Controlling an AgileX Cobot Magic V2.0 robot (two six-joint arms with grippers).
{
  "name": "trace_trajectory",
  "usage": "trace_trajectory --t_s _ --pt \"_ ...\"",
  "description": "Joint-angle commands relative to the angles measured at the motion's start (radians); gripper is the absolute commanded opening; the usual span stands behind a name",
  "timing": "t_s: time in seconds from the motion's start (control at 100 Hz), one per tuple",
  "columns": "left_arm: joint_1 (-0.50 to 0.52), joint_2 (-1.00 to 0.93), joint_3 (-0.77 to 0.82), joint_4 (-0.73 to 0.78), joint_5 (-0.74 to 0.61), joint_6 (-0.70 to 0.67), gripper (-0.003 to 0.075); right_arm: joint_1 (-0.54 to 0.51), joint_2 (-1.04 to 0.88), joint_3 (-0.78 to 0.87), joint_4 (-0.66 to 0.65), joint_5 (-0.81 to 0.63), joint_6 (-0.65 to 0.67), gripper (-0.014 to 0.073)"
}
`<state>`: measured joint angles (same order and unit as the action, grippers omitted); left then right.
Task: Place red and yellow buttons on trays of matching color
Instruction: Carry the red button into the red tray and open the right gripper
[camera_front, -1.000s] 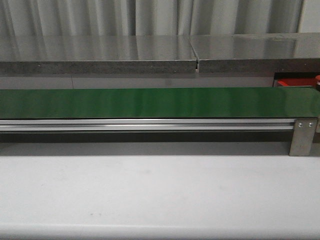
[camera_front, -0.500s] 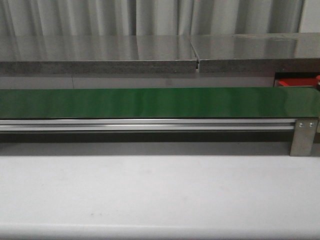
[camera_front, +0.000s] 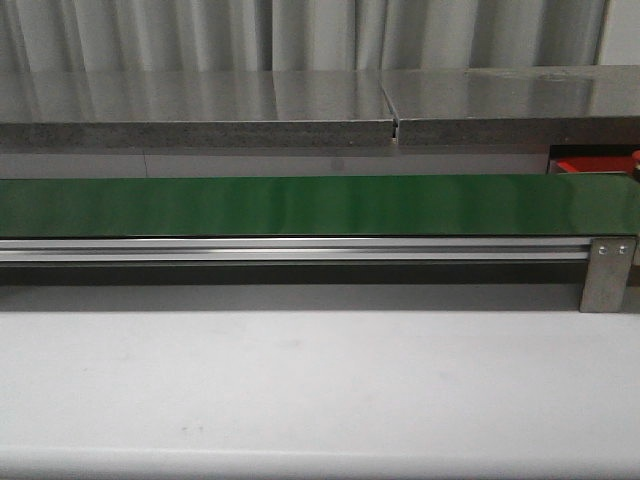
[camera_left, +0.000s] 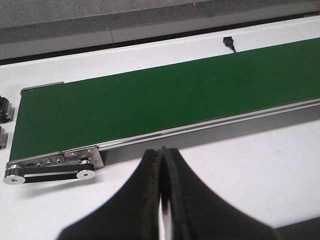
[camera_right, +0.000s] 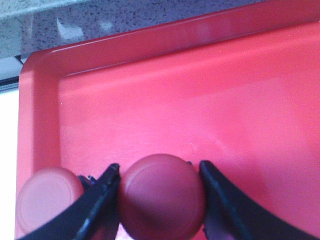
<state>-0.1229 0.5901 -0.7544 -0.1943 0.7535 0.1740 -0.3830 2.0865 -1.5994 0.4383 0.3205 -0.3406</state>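
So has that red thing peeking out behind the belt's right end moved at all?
No. The red tray sits in the same spot under the grey counter edge in the front view.

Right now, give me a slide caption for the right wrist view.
Right claw grips a round red button over the glossy red plastic tray, beside a second red button.

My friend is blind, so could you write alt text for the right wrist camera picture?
The right gripper holds a red button between its two black fingers, just over a red tray. A second red button sits beside it near the tray's corner.
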Motion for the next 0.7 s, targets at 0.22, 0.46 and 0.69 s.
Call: trace_trajectory --t_s 0.22,0.46,0.69 --pt "-0.007 0.001 -0.027 -0.012 -0.066 -0.011 -0.002 -0.004 0.009 -0.117 0.022 -0.033 -0.002 0.0041" --pt "-0.007 0.001 -0.027 -0.012 -0.066 -0.011 -0.002 -0.004 0.032 -0.12 0.022 -0.043 -0.002 0.0041" --pt "-0.007 0.001 -0.027 -0.012 -0.066 -0.011 -0.002 -0.004 0.045 -0.129 0.022 -0.008 -0.003 0.0185"
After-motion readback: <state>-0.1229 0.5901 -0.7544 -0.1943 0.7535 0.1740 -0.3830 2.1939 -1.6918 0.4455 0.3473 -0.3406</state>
